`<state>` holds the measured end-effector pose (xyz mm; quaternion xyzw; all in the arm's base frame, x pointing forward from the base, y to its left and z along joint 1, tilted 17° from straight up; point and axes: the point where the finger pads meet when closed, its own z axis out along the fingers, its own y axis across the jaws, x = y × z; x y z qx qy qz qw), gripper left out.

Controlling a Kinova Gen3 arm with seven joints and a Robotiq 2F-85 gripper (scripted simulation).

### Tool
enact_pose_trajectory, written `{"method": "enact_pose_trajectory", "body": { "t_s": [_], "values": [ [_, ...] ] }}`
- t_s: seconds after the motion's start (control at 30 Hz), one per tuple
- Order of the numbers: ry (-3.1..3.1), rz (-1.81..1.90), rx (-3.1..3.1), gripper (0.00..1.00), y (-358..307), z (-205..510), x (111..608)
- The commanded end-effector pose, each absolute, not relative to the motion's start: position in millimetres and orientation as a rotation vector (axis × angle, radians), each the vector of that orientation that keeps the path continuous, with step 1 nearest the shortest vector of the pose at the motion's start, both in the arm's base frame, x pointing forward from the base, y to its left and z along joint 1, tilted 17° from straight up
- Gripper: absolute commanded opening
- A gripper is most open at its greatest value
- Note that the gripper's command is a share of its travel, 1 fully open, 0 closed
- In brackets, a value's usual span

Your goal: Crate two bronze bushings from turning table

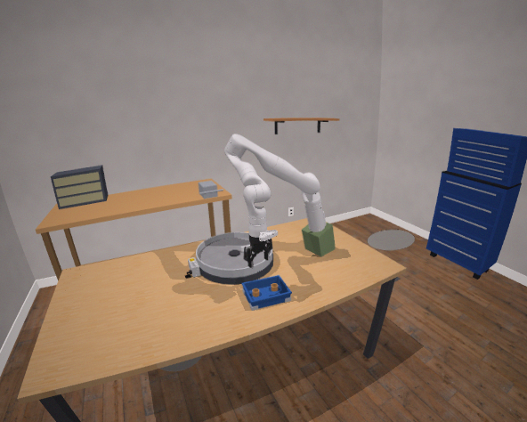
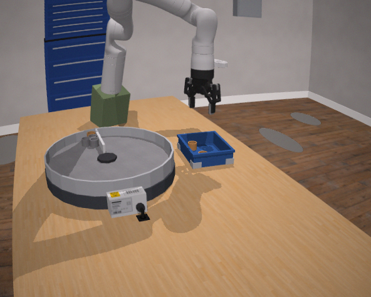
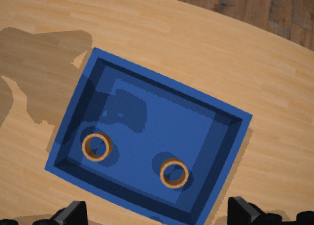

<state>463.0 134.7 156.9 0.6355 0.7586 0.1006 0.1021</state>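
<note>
Above the crate: gripper [image 2: 202, 103] hangs well over the table, jaws spread wide, nothing between them.
Crate [image 2: 225, 147]: blue, on the wooden table [image 2: 243, 239], just beside the turning table's rim.
Crate contents: two bronze bushings, both upright. One [image 3: 96, 147] sits near a corner, the other [image 3: 174, 172] close to the long wall. Apart from each other.
Turning table [image 2: 115, 187]: grey round tray with a dark hub at centre and a white divider bar.
Left on turning table: a bronze bushing [image 2: 90, 133] by the far rim, plus two grey bushings [image 2: 89, 141] bunched beside the divider. Exact count of greys hard to tell from here.
Control box [image 2: 126, 201]: at the near edge of the tray, not involved.
Progress: count in crate matches the target, and the fingers are already released. Judging by that, task looks complete.
Left to do: nothing on the parts. At most, the arm parks clear.
Risk: low; a third bronze pick would break the count.
</note>
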Motion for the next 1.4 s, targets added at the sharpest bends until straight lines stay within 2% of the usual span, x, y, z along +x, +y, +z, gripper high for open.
{"method": "enact_pose_trajectory", "body": {
  "t_s": [0.0, 0.13, 0.53, 0.7, 1.1, 1.27, 1.37],
  "values": [
    [2.282, 0.29, 1.816, 1.0, 135, 158, 462],
    [2.438, 0.257, 1.571, 1.0, 137, 159, 459],
    [2.438, 0.257, 1.571, 1.0, 137, 159, 459],
    [2.599, 0.212, 1.248, 1.0, 139, 161, 455],
    [2.599, 0.212, 1.248, 1.0, 139, 161, 455],
    [2.722, 0.164, 0.91, 1.0, 141, 163, 450],
    [2.722, 0.164, 0.91, 1.0, 141, 163, 450]
  ]
}}
